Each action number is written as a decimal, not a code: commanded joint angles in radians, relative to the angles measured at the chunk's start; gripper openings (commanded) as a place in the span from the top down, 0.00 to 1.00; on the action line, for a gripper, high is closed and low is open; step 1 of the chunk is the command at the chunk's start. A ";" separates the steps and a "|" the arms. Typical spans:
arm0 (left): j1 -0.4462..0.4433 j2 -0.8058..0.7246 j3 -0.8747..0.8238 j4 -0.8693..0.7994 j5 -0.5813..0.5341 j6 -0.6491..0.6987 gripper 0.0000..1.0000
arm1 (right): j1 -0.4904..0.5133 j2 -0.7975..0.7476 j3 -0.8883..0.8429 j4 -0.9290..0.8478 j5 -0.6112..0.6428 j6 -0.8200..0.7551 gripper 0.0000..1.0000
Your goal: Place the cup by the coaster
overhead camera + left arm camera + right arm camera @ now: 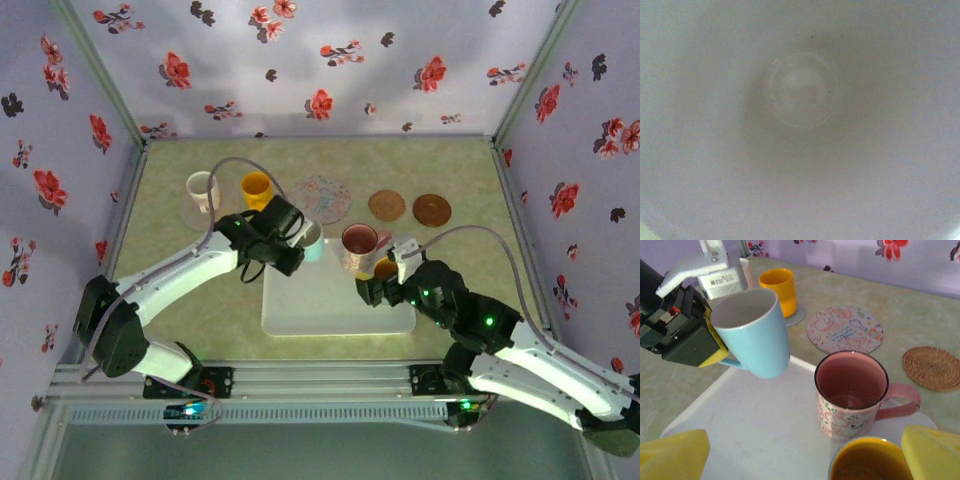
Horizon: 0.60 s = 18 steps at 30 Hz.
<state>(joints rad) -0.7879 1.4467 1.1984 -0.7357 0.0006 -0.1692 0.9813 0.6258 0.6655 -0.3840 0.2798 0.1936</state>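
The left arm (180, 272) reaches in toward the middle, the left gripper (298, 240) pinched on a cup (752, 335) and holding it tilted. The right arm (520, 350) angles in from the right, the right gripper (383, 274) low with its jaws wide apart.

Open tabletop (330, 160) behind the floral coaster (322, 198); hemmed in left of it by a yellow cup (257, 188), right by a woven coaster (387, 205), front-right by a pink mug (358, 248).

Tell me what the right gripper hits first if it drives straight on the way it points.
Likely the blue cup in the left gripper; the yellow-lined mug sits low between the jaws of the open right gripper; the pink floral mug stands just beyond.
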 commanded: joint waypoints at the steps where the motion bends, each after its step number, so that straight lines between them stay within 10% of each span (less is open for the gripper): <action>1: 0.035 -0.027 0.098 0.028 0.014 0.048 1.00 | -0.039 0.030 0.066 0.050 0.015 -0.037 0.01; 18: 0.195 0.177 0.345 0.021 0.081 0.205 1.00 | -0.272 0.375 0.276 0.103 -0.203 0.040 0.01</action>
<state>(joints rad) -0.6178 1.6005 1.4670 -0.7456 0.0399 -0.0216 0.7364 0.9668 0.8978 -0.3351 0.1257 0.1982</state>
